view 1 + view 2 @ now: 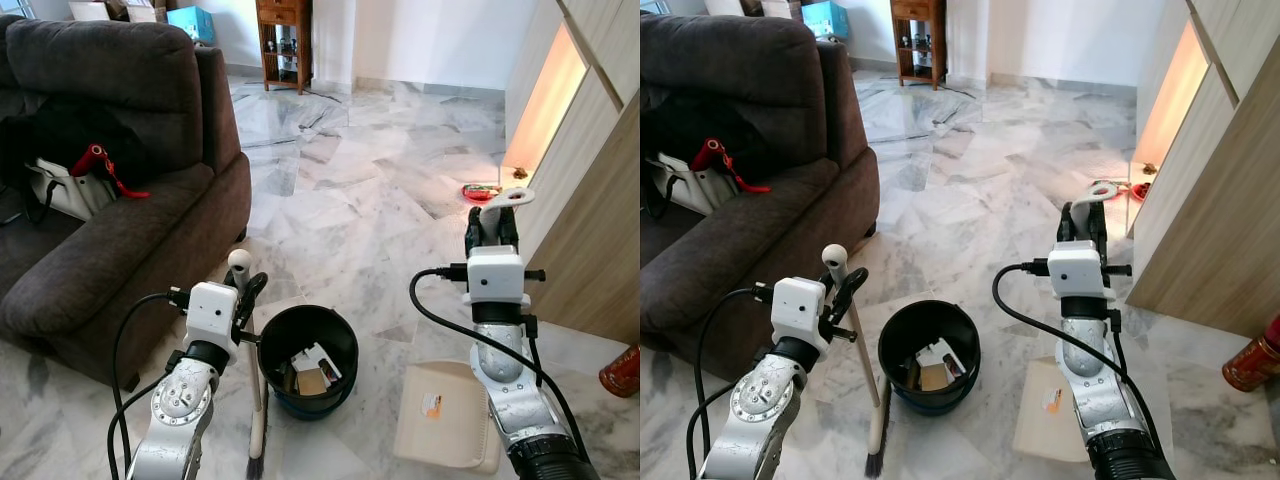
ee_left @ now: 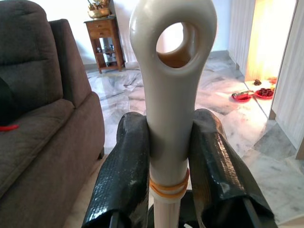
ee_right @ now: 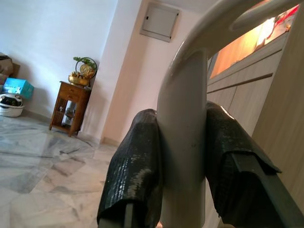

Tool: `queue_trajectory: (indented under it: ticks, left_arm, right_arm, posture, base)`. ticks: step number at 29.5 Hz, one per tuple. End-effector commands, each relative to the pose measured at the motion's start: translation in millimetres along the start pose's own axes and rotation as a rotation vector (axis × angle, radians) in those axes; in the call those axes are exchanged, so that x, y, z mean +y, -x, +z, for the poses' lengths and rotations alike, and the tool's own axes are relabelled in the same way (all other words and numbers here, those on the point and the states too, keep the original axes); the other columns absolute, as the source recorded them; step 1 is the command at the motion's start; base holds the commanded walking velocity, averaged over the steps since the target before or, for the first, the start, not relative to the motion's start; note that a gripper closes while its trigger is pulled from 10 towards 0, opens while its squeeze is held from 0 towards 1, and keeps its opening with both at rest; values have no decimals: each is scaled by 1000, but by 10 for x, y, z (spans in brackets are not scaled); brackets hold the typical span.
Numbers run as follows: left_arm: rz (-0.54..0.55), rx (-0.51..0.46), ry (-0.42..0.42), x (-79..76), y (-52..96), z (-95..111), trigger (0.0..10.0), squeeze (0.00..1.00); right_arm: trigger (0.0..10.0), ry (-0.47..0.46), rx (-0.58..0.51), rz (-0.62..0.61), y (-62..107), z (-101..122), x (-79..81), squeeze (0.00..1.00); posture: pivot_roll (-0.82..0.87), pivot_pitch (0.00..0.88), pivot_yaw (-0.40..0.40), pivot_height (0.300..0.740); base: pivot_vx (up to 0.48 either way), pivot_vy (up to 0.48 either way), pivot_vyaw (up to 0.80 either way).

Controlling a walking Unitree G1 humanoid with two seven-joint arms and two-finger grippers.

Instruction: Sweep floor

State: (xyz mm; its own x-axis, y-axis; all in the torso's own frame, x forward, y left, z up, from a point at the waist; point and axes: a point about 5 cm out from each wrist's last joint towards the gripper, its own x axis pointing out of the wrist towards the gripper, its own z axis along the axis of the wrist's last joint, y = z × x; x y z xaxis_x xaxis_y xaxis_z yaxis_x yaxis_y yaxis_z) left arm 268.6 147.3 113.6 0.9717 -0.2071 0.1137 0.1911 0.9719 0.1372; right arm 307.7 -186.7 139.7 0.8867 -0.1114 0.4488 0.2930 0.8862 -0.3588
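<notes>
My left gripper (image 1: 243,290) is shut on the upper end of a cream broom handle (image 2: 172,85) with a hanging hole at its top. The broom stands nearly upright, and its dark bristles (image 1: 255,466) rest on the marble floor beside a black bin (image 1: 300,405) that holds paper scraps. My right gripper (image 1: 493,228) is shut on the looped cream handle (image 3: 183,109) of a long-handled dustpan. The beige pan (image 1: 445,412) sits flat on the floor just right of the bin, below my right arm.
A dark brown sofa (image 1: 120,200) with a white bag (image 1: 60,190) stands close on the left. Wooden cabinets (image 1: 590,230) line the right side, with red plates (image 1: 480,191) on the floor beside them. A red object (image 1: 622,372) sits at the lower right. A wooden side table (image 1: 283,40) stands far back.
</notes>
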Motion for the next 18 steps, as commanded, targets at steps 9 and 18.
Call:
queue_trajectory:
  ticks: [9,18]
  left_arm:
    - [28,-18,-25,90,-25,51,10000,0]
    - [27,-24,-30,100,-31,61,10000,0]
  right_arm:
    - [10000,-13,-31,18,-65,61,18,0]
    - [10000,-24,-24,43,-60,55,61,0]
  posture:
    - [-24,0,28,740]
    - [-21,0,30,740]
  base:
    - [0,0,0]
    - [0,0,0]
